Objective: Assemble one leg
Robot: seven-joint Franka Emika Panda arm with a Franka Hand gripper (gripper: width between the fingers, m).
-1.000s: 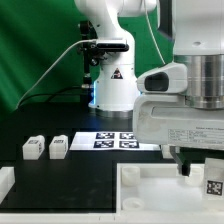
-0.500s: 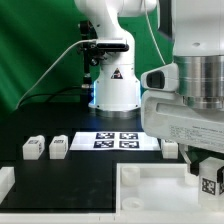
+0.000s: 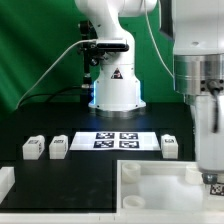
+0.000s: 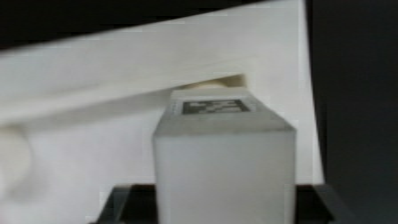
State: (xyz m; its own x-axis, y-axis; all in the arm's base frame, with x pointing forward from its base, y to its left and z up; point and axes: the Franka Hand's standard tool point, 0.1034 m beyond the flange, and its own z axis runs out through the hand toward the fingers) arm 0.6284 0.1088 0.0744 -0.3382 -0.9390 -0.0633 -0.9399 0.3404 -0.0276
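Against the picture half a second back, the arm has turned at the wrist: the broad grey-white housing that filled the exterior view's right has swung away, leaving a narrower upright column there, and the small white block near the far right of the black surface [image 3: 80, 172], half covered before, now shows whole. The tagged block under the arm has sunk to the picture's lower right corner.

The leg [image 4: 221, 150] sits upright between the jaws in the wrist view, a tall white block with a black-and-white tag on its upper end, filling the middle of the picture. The gripper [image 3: 212, 172] is closed on it as far as the wrist view shows, with the dark fingers in sight at the bottom, one on each of the block's sides. In the exterior view the leg [image 3: 215, 186] is only a tagged scrap at the near right corner, over the white panel [image 3: 150, 180].

Three other legs stand on the surface: two side by side at the left [image 3: 33, 148] [image 3: 58, 147], one at the right [image 3: 170, 146]. The marker board [image 3: 117, 139] lies between them.

The panel behind the held leg is blurred in the wrist view, but its top and right edges can be traced.
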